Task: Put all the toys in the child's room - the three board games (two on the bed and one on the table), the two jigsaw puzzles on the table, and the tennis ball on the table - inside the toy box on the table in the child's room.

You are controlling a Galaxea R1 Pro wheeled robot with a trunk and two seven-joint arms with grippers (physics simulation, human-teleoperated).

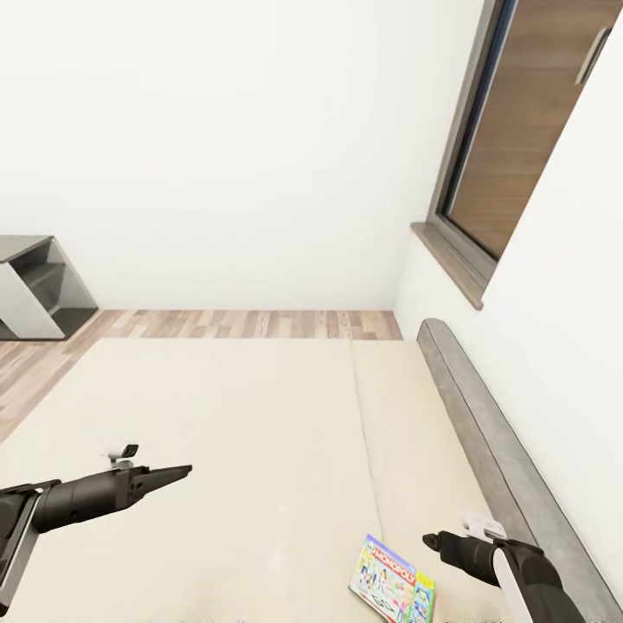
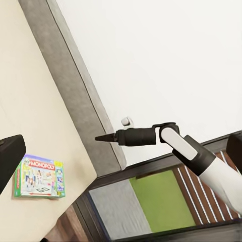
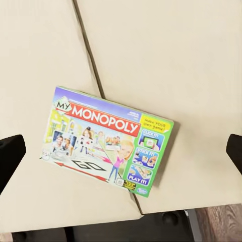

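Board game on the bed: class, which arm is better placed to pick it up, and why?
Probably the right. Its gripper hangs just beside the board game, fingers spread, near the headboard; the left gripper is open too, farther across the bed.

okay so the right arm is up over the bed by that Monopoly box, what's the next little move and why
Probably lower the right gripper onto the Monopoly board game. The box lies flat on the bed, across the mattress seam, with the open jaws either side of it in the right wrist view and nothing held yet.
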